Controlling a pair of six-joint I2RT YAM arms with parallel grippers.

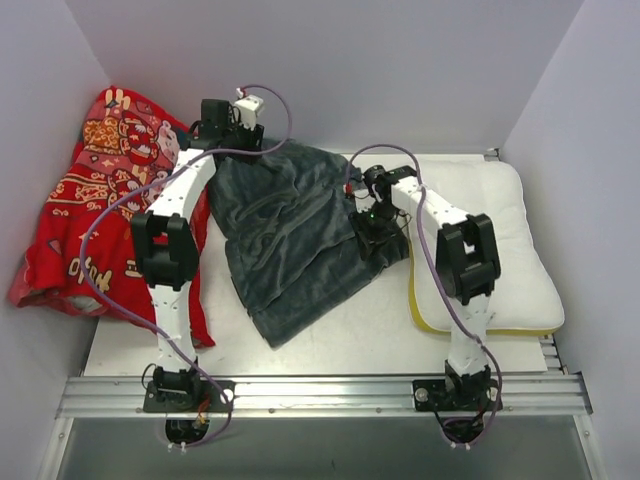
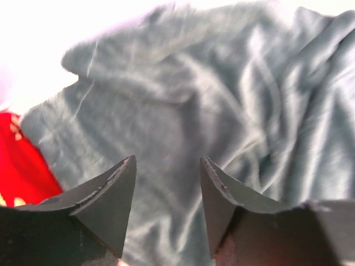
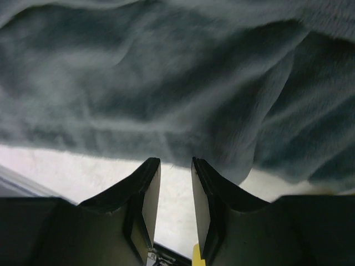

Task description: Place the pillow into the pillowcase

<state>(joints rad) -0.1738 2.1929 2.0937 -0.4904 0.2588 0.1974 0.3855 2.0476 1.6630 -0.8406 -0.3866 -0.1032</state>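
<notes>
I'm on the step of getting hold of the pillowcase, which is crumpled grey face up; the pillow lies just right of it, outside. My left jaws hang spread over its far corner, and my right jaws sit narrowly parted and empty at its right edge. Next, I judge, I should pinch one layer.

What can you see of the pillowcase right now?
The pillowcase is a limp, plush dark grey-blue fabric sack lying flat and heavily wrinkled on the table, angled from far left toward near centre. Only the plush face shows. Its left edge lies against the red printed cloth, and its right corner appears to reach the pillow. The left end effector hovers open over its far corner. The right end effector, narrowly open, sits at its right edge, gripping nothing.
</notes>
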